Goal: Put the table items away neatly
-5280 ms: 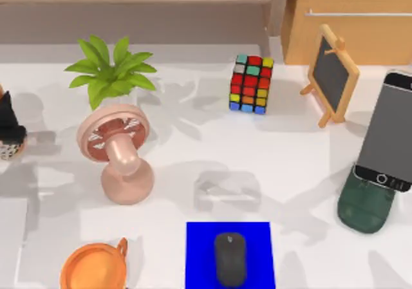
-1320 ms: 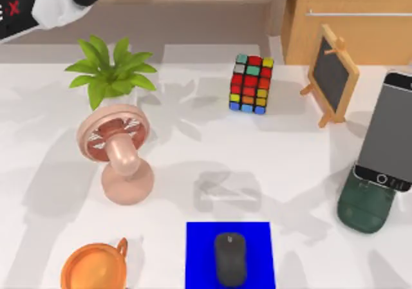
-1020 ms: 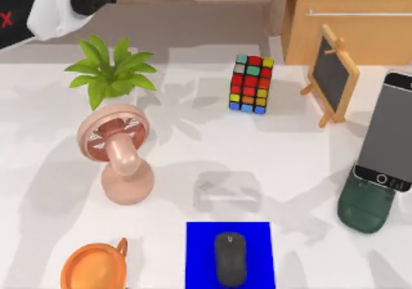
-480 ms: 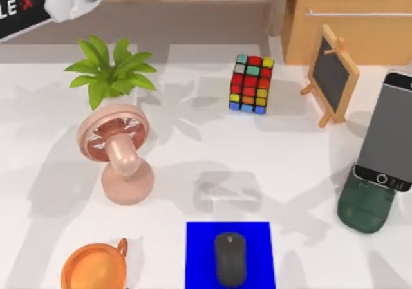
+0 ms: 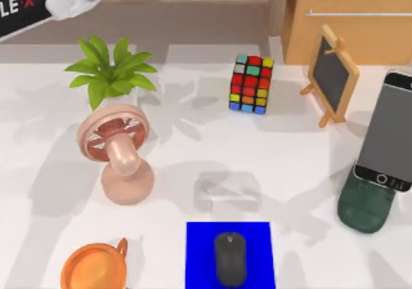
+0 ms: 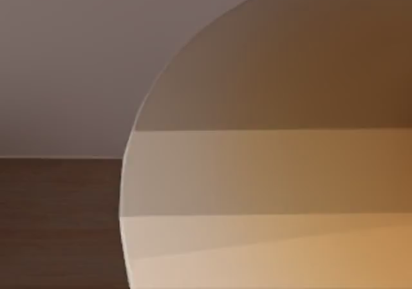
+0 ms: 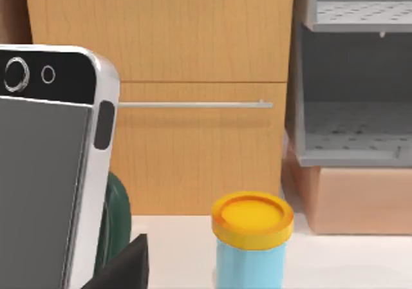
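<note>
The left arm (image 5: 45, 2) is reaching over the table's far left corner; whether its claw is released or clenched, I cannot tell. The smartphone (image 5: 388, 131) is leaning on a dark green stand (image 5: 365, 205) at the right edge, and the mouse (image 5: 230, 258) is lying on the blue pad (image 5: 199, 253) at the near edge

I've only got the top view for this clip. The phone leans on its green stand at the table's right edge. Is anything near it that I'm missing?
Observer: Yes, the right wrist view has a pale blue jar with a yellow lid on the table near the smartphone.
Operator: What's behind the jar?
Observer: A grey shelf unit stands beside the wooden cabinet.
Operator: And the left wrist view?
Observer: A rounded tan surface, very close; I can't tell what it is.
</note>
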